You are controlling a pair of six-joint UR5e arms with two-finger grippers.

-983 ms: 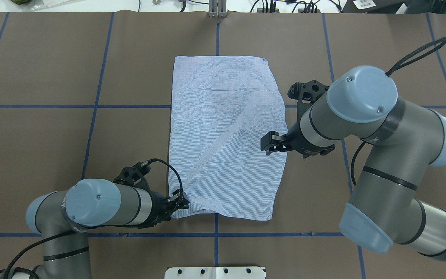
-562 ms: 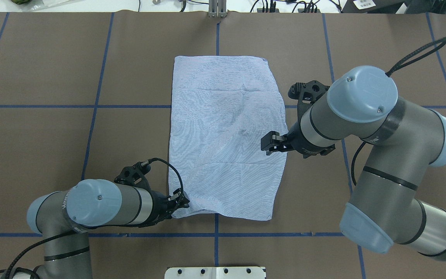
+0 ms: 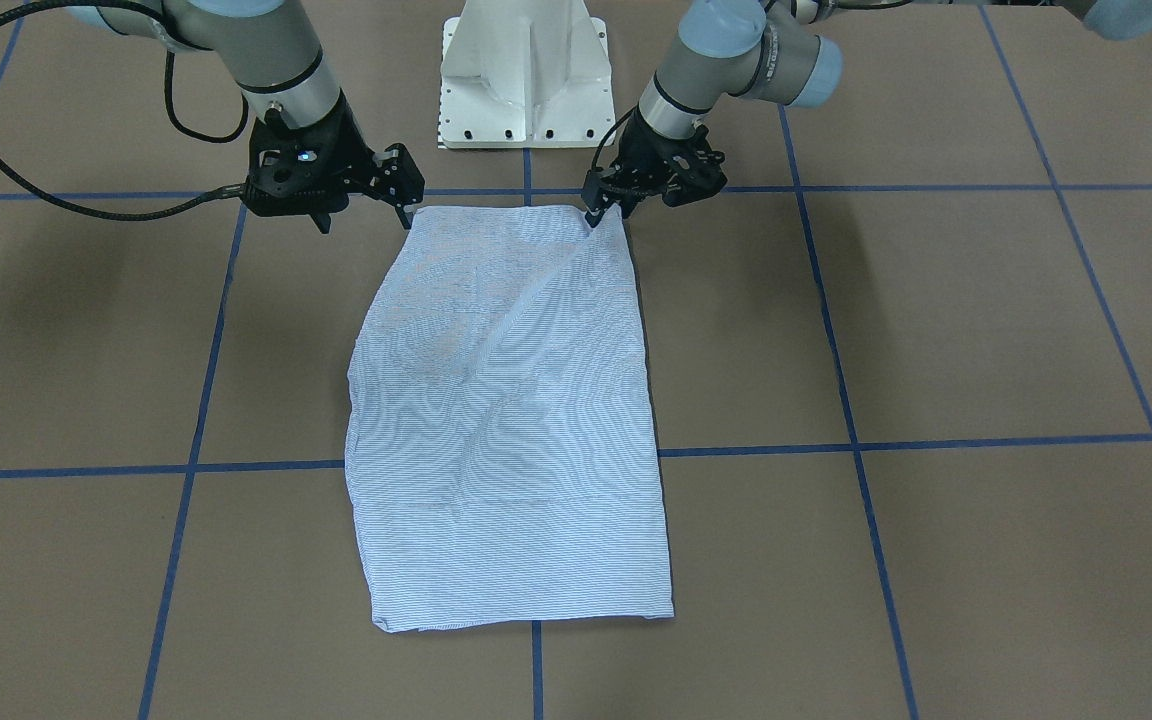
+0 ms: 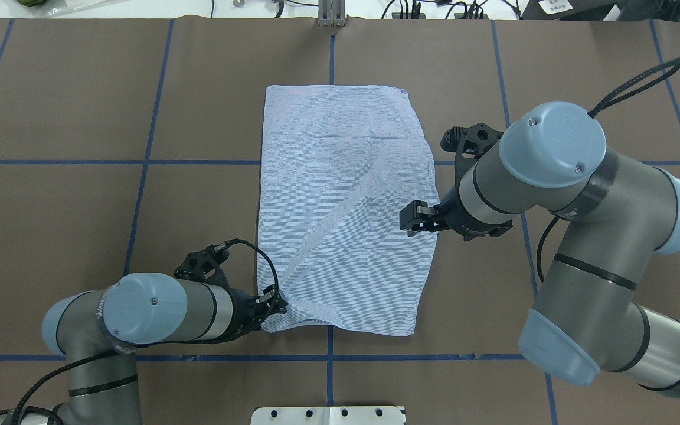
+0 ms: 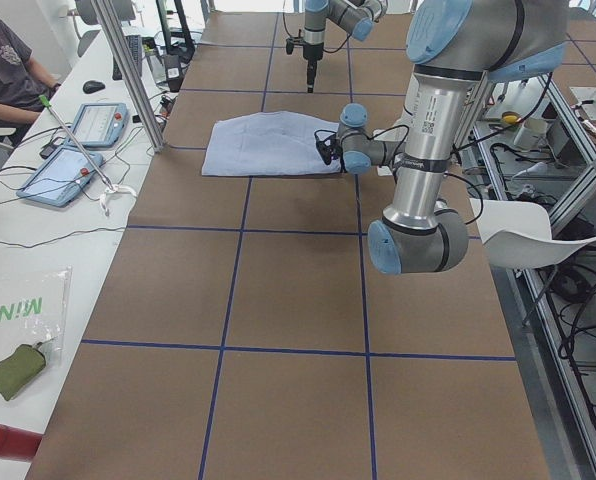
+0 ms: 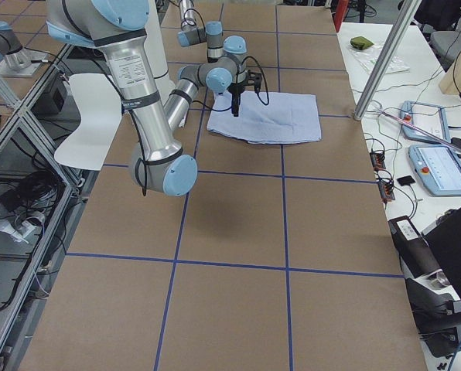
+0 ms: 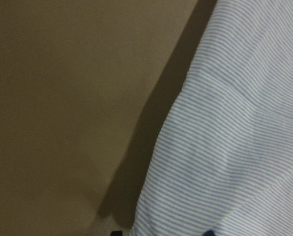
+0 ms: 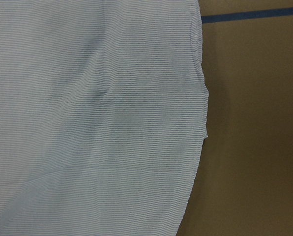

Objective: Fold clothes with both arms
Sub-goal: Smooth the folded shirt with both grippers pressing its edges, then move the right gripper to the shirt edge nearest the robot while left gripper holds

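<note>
striped shirt [image 8: 87, 118] fills the left (wavy edge); brown table [image 8: 254, 147], blue tape line [image 8: 249, 15] right.

You have the shirt [image 4: 343, 206] lying flat on the table [image 4: 80, 236], its long sides running from the robot's side towards yours. The left gripper [image 4: 275, 307] sits at the shirt's corner nearest the robot, on the robot's left. The right gripper [image 4: 412, 218] hangs above the shirt's opposite long edge, on the robot's right. Behind the shirt's robot-side end stands the pedestal base [image 3: 526, 80]. Beyond the shirt's far end, past the table's edge, you have the tablets [image 5: 63, 172].
</note>
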